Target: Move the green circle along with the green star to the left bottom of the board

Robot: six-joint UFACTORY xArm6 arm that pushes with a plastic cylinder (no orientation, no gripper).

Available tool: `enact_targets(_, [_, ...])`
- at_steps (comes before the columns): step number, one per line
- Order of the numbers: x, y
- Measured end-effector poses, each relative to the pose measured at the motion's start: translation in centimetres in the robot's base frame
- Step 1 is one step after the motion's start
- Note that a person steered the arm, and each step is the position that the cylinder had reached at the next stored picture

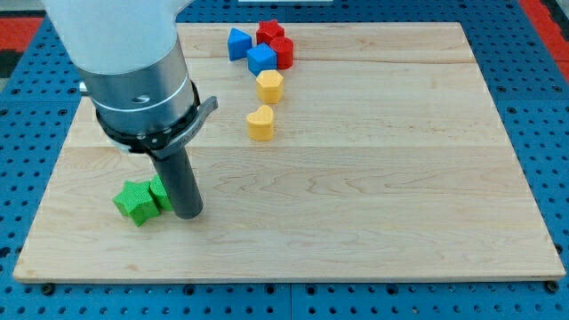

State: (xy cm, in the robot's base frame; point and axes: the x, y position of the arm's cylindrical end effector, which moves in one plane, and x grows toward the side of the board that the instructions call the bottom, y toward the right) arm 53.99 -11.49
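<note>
Rod tip set against two green blocks at the counter's lower left.

Seen on the wooden counter [373, 204]: my tip [188, 214] down on the surface, touching the right side of a green block [161, 193], shape unclear because the rod hides part of it. Just left of that, touching it, a green star [135, 202]. Far off toward the view's top, a cluster: blue triangular block [237, 44], red block [269, 32], another red block [283, 52] and a blue block [260, 60], all packed close together. Below the cluster, a yellow hexagon-like block [269, 86], then a yellow heart-like block [260, 124] just under it, slightly apart. Blue pegboard [27, 124] around the counter.
</note>
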Motion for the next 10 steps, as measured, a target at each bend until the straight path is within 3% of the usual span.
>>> enact_targets(1, [-1.6,2.4])
enact_targets(3, [-3.8,1.2])
enact_targets(5, [0.9,0.5])
enact_targets(6, [-2.7,3.9])
enact_targets(7, [-4.8,1.4])
enact_targets(8, [-2.9,-3.9])
enact_targets(9, [-2.0,-4.6])
enact_targets(10, [-4.1,4.7])
